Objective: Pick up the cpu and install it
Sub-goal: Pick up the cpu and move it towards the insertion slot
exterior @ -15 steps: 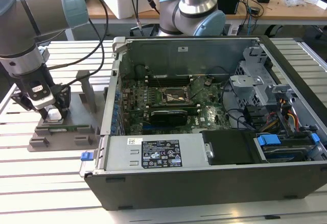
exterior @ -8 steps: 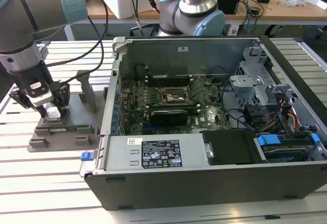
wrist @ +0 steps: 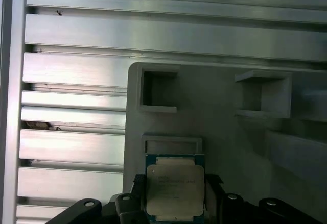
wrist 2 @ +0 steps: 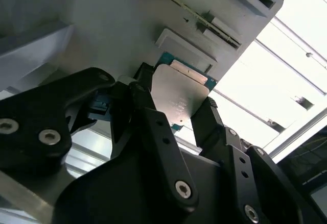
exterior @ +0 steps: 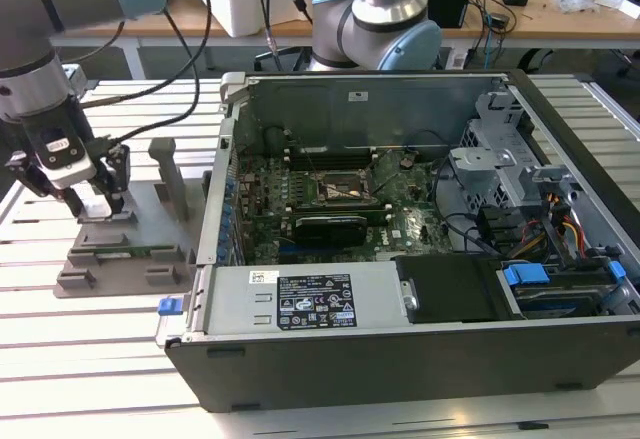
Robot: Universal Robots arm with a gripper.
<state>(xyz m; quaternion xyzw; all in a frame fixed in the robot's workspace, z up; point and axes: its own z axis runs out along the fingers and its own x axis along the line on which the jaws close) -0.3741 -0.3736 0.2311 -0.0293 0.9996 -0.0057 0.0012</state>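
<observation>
Grey plastic holder tray (exterior: 128, 251) lies at the exterior view's left on the slatted aluminium table (exterior: 60, 359). The gripper (exterior: 100, 202) stands over it, fingers (wrist 2: 148, 112) pressed against both sides of the cpu (wrist: 175, 191), whose metal lid bears faint print. Rightward, the open computer case (exterior: 400, 359) carries a white printed label (exterior: 315, 304). A wooden desk (exterior: 480, 14) stands behind.

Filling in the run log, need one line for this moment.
tool: down at cpu | cpu: in gripper, off holder tray | install: not done
</observation>
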